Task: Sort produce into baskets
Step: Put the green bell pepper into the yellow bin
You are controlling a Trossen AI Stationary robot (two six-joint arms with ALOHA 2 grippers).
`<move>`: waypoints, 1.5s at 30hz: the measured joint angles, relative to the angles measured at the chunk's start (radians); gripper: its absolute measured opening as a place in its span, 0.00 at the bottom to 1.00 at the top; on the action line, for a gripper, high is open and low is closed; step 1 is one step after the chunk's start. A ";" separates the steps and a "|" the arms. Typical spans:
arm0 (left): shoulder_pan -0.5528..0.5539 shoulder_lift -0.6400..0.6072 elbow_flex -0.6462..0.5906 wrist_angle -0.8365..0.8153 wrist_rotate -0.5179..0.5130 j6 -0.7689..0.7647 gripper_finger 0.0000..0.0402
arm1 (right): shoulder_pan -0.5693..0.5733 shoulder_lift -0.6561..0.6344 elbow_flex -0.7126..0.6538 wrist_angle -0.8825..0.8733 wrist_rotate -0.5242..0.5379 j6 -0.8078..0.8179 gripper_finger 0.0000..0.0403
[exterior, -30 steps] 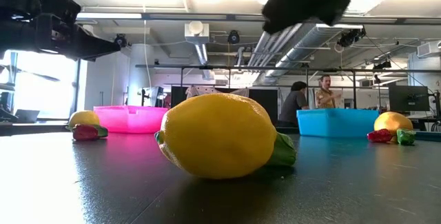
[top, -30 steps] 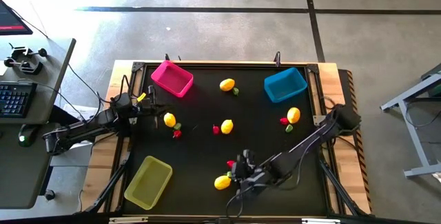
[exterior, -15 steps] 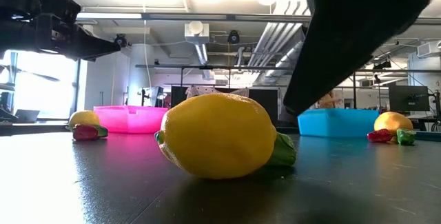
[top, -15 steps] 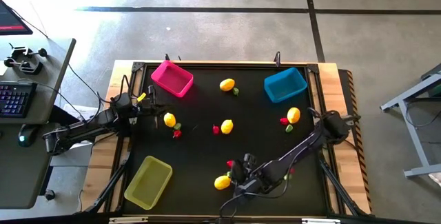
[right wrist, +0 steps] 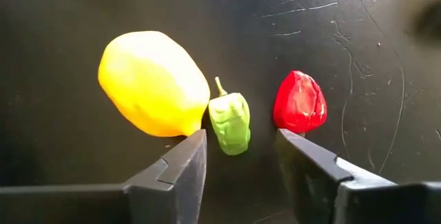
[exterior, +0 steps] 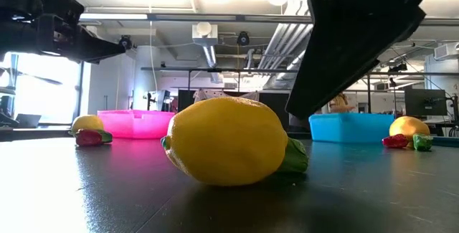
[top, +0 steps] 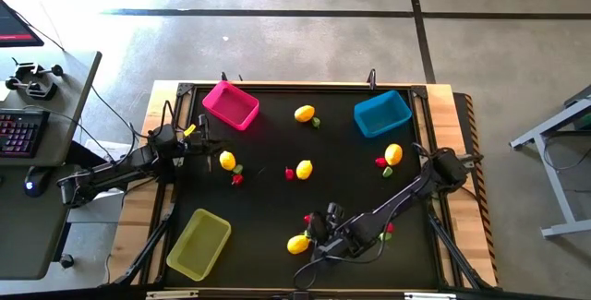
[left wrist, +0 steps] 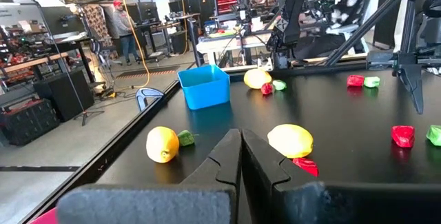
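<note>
Green piece sits between lemon and red piece. Right gripper above it, fingers apart. Left gripper closed, idle near pink basket.

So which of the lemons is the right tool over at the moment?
The lemon at the table's front edge, right of the yellow-green basket. The right tool is open above it and the green piece beside it; the other four lemons lie farther back.

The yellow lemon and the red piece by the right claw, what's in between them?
A small green piece sits between the yellow lemon and the red piece, touching the lemon. The right wrist view shows it, just ahead of the open right claw.
</note>
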 joint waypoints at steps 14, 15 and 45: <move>0.000 0.000 0.000 0.000 0.000 0.000 0.00 | 0.015 0.064 0.000 0.019 -0.004 0.008 0.41; 0.000 0.000 0.000 0.000 0.000 0.000 0.00 | 0.017 0.064 0.000 0.019 -0.002 0.008 0.41; 0.000 0.000 0.000 0.000 0.000 0.000 0.00 | -0.007 0.074 -0.001 0.030 -0.022 -0.151 0.35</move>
